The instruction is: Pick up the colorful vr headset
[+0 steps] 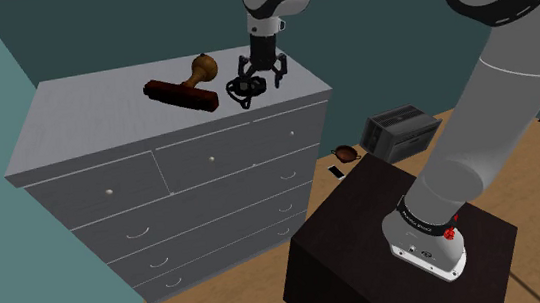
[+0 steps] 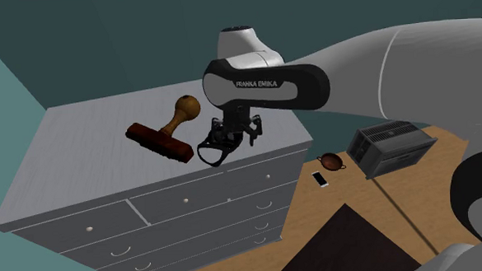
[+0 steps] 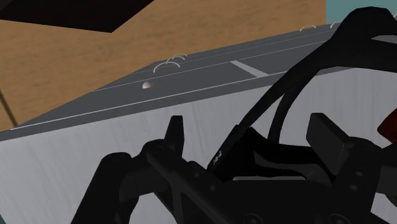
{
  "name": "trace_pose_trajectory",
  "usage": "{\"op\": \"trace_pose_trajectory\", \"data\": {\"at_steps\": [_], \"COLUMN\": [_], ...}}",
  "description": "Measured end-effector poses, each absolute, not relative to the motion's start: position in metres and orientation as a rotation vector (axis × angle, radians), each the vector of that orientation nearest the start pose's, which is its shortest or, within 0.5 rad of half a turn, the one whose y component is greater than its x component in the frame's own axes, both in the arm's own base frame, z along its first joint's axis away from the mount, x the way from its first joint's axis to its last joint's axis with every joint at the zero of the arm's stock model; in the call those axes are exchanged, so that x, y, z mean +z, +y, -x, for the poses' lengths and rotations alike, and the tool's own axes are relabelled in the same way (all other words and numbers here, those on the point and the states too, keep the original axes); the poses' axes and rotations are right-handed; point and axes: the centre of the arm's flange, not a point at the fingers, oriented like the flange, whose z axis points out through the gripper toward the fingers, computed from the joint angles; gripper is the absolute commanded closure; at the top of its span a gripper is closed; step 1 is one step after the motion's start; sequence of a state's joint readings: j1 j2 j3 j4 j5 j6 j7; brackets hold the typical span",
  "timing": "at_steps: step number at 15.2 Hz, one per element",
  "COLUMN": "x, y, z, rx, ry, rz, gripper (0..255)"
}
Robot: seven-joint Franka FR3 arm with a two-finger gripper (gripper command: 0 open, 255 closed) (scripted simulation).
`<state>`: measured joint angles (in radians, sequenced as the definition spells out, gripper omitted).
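The gripper is down over the VR headset (drawn black here, not colourful), which sits near the front edge of the grey dresser top, just beside the wooden-handled stamp. In the wrist view the fingers stand wide apart, straddling the headset and holding nothing. The risk, I judge: closing on the thin curved strap instead of the body could let it swing or slip off the edge.
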<state>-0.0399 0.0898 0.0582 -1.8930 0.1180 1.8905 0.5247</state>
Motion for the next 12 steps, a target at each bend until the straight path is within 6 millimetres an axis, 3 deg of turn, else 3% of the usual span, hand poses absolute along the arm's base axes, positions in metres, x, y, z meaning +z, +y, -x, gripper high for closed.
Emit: {"op": "trace_pose_trajectory", "data": {"at_steps": [12], "x": [0.4534], "y": [0.0182], "z": [-0.5727], "rx": [0.182], "ry": [0.826], "rz": [2.935], "gripper": [255]}}
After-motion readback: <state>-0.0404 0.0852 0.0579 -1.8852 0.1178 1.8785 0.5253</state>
